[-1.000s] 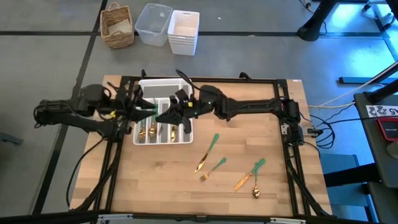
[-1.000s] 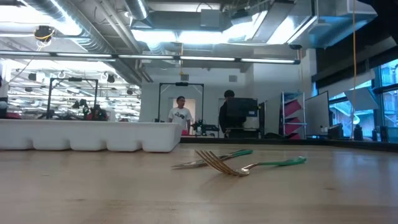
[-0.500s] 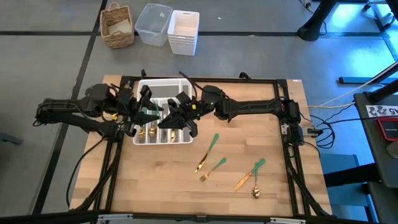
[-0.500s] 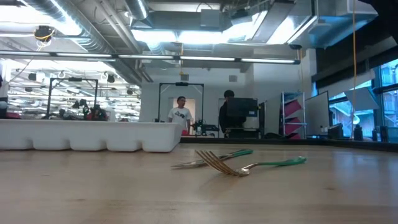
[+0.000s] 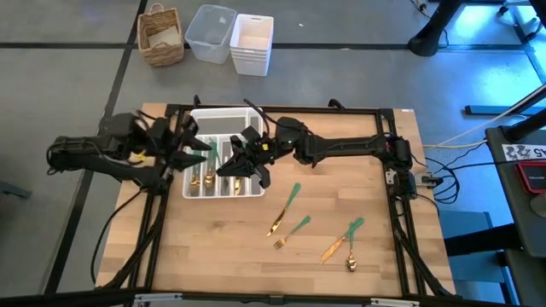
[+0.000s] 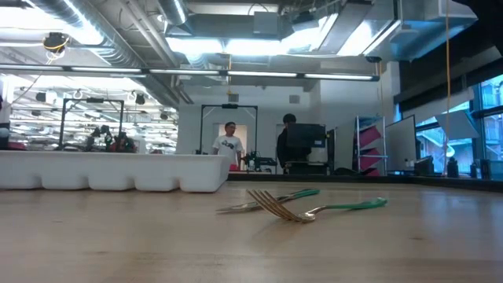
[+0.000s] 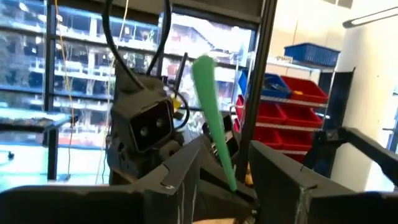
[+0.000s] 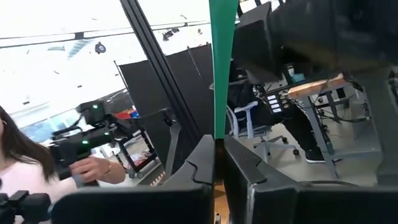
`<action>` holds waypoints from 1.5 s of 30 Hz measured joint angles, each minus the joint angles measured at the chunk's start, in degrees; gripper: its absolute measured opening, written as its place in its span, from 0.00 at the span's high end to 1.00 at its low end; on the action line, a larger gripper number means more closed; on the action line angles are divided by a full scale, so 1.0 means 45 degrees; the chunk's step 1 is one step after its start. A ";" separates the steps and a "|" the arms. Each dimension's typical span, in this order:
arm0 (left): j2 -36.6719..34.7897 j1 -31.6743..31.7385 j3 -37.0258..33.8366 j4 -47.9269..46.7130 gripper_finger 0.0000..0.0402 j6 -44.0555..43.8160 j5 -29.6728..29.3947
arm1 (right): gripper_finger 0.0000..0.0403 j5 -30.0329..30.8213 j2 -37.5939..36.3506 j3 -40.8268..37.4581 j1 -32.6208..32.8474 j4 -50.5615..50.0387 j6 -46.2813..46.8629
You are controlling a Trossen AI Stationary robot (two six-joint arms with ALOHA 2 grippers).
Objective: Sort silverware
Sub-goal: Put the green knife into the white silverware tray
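Wooden bench (image 5: 222,247) planks fill the near ground, bare at the front edge. A little farther in lie the loose pieces of silverware (image 5: 290,205): a knife and a fork near the middle, and a crossed pair, one of them a spoon, off toward the right arm's side. The low view catches two of them crossed, tines up, with green handles trailing away.

Beyond them stands the white tray (image 5: 254,189), with several gold heads already lying in its slots. Both arms meet over it. The right gripper (image 5: 241,162) hangs above the tray's right-hand slots with its fingers (image 8: 202,162) pressed together on a green handle (image 8: 222,68) that stands straight up between them. The left gripper (image 5: 189,148) sits at the tray's left edge, its fingers (image 7: 180,171) part open around the same green handled piece (image 7: 212,127), which leans across the gap. Which kind of utensil it is cannot be told.

The step in hand looks like passing one piece between the grippers. Doing it well means moving one arm at a time so the wrists do not collide, keeping the handle steady, and releasing only once the other gripper holds it.

Past the bench, on the floor, are a wicker basket (image 5: 161,34) and clear bins (image 5: 210,32).
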 joint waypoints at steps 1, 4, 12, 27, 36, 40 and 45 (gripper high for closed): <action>0.0215 0.0000 0.0000 0.0156 0.68 -0.0166 0.0033 | 0.97 0.0005 0.0000 0.0000 0.0000 -0.0026 -0.0068; 0.0917 0.0000 0.0000 0.0719 0.68 -0.0308 0.0519 | 0.97 0.0014 0.0000 0.0000 0.0000 0.0003 -0.0091; 0.1690 -0.0010 0.0000 0.1422 0.71 -0.0208 0.0844 | 0.97 0.0019 0.0000 0.0000 0.0000 -0.0010 -0.0106; 0.1624 -0.0019 0.0000 0.1558 0.99 -0.0059 0.0993 | 0.96 0.0001 0.0000 0.0000 0.0000 0.0076 -0.0223; 0.1624 -0.0009 0.0000 0.1519 0.99 -0.0585 0.0875 | 0.87 0.0948 0.0000 0.0000 0.0015 -0.0025 -0.0057; 0.1637 0.0005 0.0000 0.1470 1.00 -0.0590 0.0783 | 0.85 0.1248 0.0000 0.0000 0.0015 -0.0101 -0.0062; 0.1431 0.0029 -0.0019 0.1289 1.00 -0.0587 0.0702 | 0.83 0.1451 0.0005 0.0000 0.0015 -0.0302 -0.0071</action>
